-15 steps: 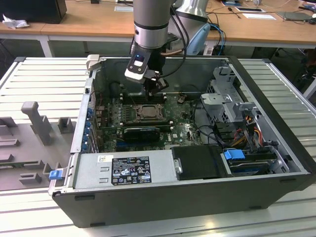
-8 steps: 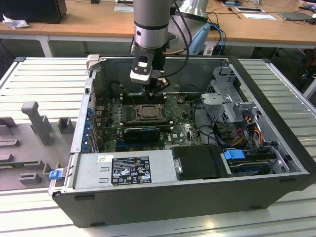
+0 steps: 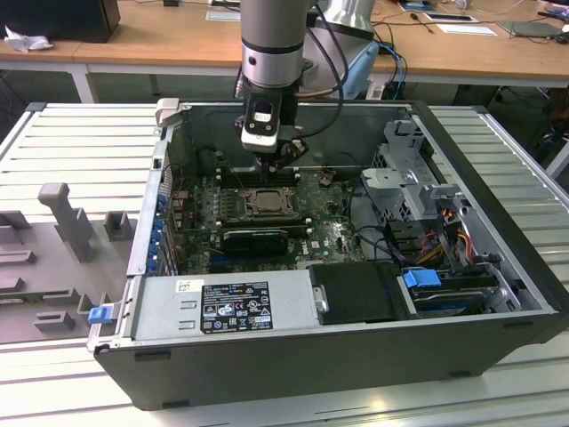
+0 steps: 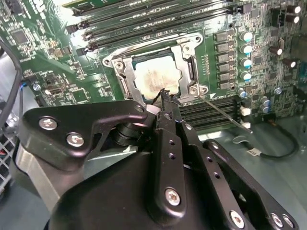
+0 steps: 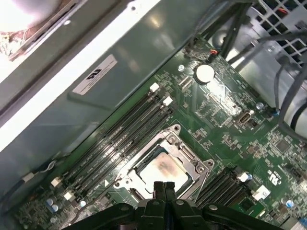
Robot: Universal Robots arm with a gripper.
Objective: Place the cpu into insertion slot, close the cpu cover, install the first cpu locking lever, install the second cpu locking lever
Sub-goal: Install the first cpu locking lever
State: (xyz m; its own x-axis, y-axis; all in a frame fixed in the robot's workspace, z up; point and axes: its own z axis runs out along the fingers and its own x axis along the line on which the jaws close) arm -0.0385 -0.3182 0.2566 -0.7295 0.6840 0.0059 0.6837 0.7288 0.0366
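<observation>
Cpu (image 4: 154, 76) lies deep in the big open computer case (image 3: 356, 365), on the green board (image 3: 331, 233), flat inside the insertion slot (image 3: 238, 203). The cpu cover (image 4: 185, 64) looks folded down around it, though that is hard to tell. The claw (image 4: 165, 95) hangs just above the slot's edge with the chip right below its tip. Its fingers are pressed together and hold nothing.

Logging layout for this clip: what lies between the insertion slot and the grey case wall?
Long black memory slots run between the insertion slot and the case wall, in the first wrist view.
</observation>
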